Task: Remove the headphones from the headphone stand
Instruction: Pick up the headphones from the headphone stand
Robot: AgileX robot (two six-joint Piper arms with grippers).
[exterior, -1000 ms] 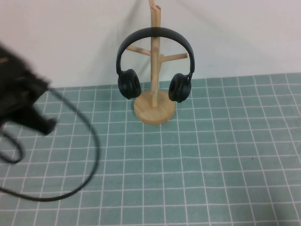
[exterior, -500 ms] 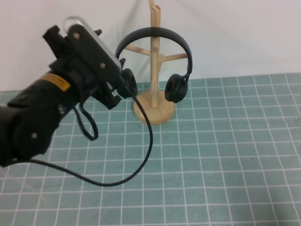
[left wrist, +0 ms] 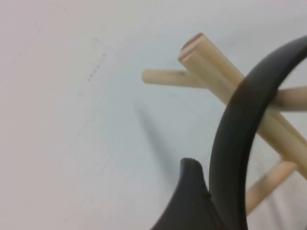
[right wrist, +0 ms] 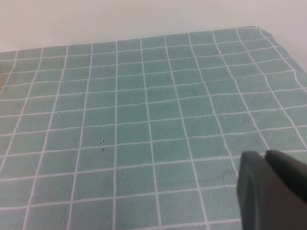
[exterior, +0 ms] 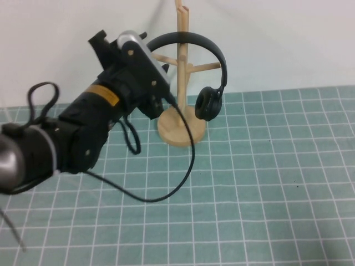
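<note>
The black headphones [exterior: 213, 52] hang by their headband over the pegs of the light wooden headphone stand [exterior: 181, 66], at the back of the mat. The right ear cup [exterior: 208, 103] shows; my left arm [exterior: 130, 77] hides the left one. My left gripper [left wrist: 259, 215] is raised at the left side of the headband [left wrist: 235, 139]. It is open, with one finger [left wrist: 192, 201] against the band's outer edge and the other out of view. My right gripper [right wrist: 266, 165] is shut and empty, well above the green mat, outside the high view.
The stand's round base [exterior: 182, 128] sits near the white back wall. A black cable [exterior: 183, 166] hangs in a loop from my left arm above the green gridded mat [exterior: 266, 188]. The mat's far edge and corner show in the right wrist view [right wrist: 259, 29].
My left arm has swung in from the left edge to the left side of the headphones, covering the left ear cup. The headphones still hang on the stand.
</note>
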